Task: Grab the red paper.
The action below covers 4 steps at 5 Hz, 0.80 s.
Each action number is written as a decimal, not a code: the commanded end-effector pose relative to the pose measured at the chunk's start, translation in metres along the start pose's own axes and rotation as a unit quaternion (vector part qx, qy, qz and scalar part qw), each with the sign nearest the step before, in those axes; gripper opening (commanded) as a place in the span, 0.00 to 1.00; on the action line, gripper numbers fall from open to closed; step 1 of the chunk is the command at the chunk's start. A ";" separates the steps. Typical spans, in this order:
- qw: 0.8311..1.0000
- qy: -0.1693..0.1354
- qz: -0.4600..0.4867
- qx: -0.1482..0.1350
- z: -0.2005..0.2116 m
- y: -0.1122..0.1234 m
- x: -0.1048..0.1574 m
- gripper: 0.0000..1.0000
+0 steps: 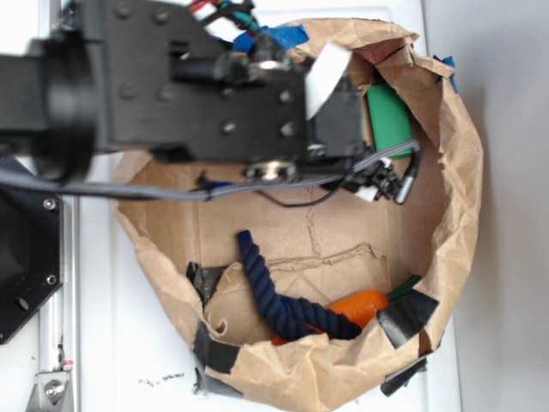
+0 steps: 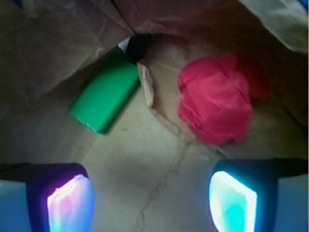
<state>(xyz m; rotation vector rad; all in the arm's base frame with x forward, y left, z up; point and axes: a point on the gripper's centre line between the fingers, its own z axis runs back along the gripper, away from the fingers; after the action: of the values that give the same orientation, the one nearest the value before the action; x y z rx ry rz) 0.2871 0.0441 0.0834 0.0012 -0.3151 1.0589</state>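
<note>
Gripper point(image 2: 149, 200) fingers point(image 2: 70, 203) are sitting wide apart at the bottom of the wrist view, gripping nothing. Red paper point(image 2: 216, 99) is lying ahead and right of them on the brown paper bag point(image 1: 455, 197) floor, untouched. It's a lumpy, creased wad with no clear long axis. Green block point(image 2: 105, 98) is lying to its left, angled. Exterior view is showing the orange carrot toy point(image 1: 360, 306) and navy rope point(image 1: 274, 296) in the same bag.
</note>
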 end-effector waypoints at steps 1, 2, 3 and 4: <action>0.999 -0.004 0.032 0.007 -0.003 0.005 0.018 1.00; 0.998 0.004 0.052 0.020 -0.007 0.010 0.016 1.00; 0.996 0.011 0.077 0.031 -0.009 0.012 0.016 1.00; 0.996 0.017 0.086 0.031 -0.012 0.013 0.020 1.00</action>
<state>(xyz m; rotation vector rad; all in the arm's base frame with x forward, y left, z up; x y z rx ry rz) 0.2819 0.0572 0.0598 0.0370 -0.2008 1.2034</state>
